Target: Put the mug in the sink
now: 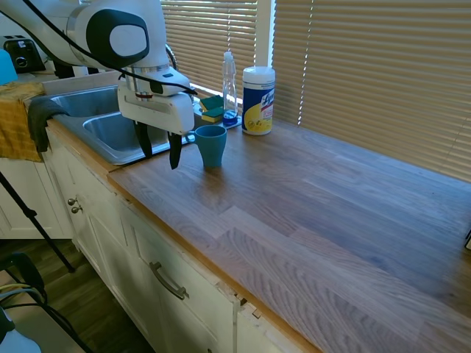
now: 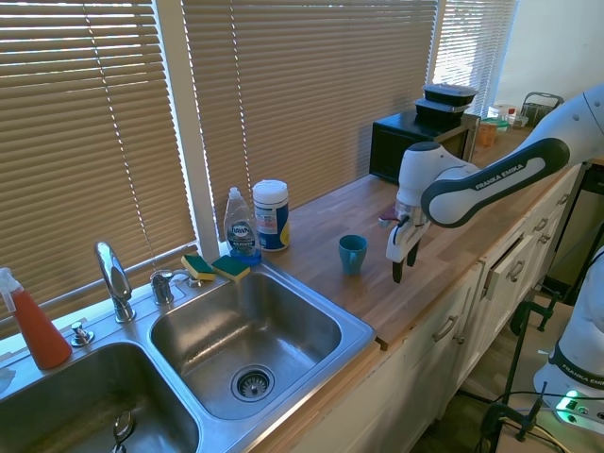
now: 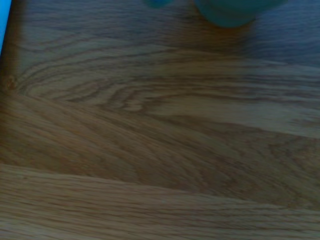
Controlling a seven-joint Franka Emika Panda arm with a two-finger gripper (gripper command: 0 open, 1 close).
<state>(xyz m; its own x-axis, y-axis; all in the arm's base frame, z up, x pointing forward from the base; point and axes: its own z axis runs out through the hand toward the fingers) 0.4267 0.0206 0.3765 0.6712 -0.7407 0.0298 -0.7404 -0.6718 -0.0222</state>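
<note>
The teal-blue mug point(image 1: 211, 145) stands upright on the wooden countertop, a short way from the sink's right basin point(image 1: 110, 134). In the second exterior view the mug point(image 2: 352, 253) is right of the steel sink point(image 2: 360, 329). My gripper point(image 1: 160, 159) hangs open just above the counter, beside the mug on the counter's front-edge side, with nothing between its fingers. From the other side the gripper point(image 2: 404, 263) sits a little apart from the mug, not touching it. The wrist view shows blurred wood grain and the mug's teal base point(image 3: 230, 12) at its edge.
Behind the mug stand a white-and-yellow wipes canister point(image 1: 258, 101), a dish soap bottle point(image 1: 229, 84) and sponges point(image 1: 212, 109). A chrome faucet point(image 2: 113, 278) and a red spray bottle point(image 2: 33, 326) stand behind the sink. A microwave point(image 2: 420, 142) sits far along the counter.
</note>
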